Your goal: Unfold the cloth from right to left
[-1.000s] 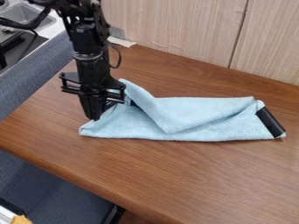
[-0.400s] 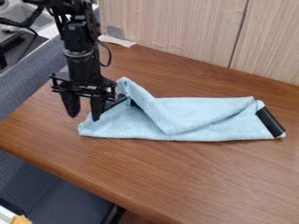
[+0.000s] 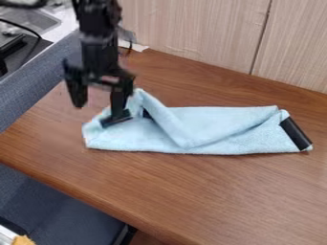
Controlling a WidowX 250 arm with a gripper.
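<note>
My gripper (image 3: 98, 110) hangs over the left end of the cloth, its two fingers spread apart and nothing held between them. The right finger is over the cloth's left part; the left finger is over bare wood. The light blue cloth (image 3: 220, 129) lies across the table, with a folded flap running diagonally from its raised upper left part. A black patch (image 3: 296, 134) shows at the cloth's right end, and another dark strip (image 3: 117, 118) lies by the right finger. Whether gripper and cloth touch, I cannot tell.
The brown wooden table (image 3: 211, 201) has its front edge running from the left down to the bottom. Behind it stands a pale wood panel (image 3: 191, 33). A sink (image 3: 28, 19) is at the upper left, beside a blue-grey fabric surface (image 3: 38, 81).
The gripper first moved left and its fingers opened, letting go of the cloth's left end; now it is higher and slightly to the right. The cloth's left edge has shifted a little.
</note>
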